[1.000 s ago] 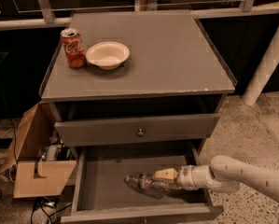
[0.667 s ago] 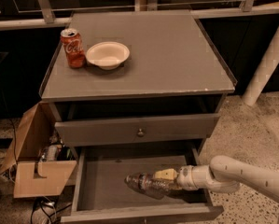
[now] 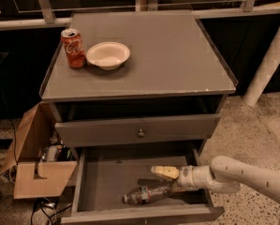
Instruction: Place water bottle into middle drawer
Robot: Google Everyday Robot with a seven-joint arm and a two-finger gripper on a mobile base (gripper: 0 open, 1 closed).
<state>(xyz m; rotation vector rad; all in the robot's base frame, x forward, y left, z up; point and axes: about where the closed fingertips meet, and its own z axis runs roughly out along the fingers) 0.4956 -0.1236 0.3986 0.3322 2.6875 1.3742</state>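
Water bottle (image 3: 146,194): laid on its side on the floor of the middle drawer (image 3: 102,182), cap end leftward. Gripper (image 3: 163,178): held inside the drawer beside the bottle's base, fingers spread, nothing pinched.

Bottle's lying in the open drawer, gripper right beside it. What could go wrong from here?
1. The water bottle lies on its side on the middle drawer floor. Being round, it may roll if the gripper, close by its right end, brushes it while leaving.
2. The gripper sits low inside the drawer, below the upper drawer front; a straight lift might clip that front.
3. The arm crosses the drawer's right side and could snag it.
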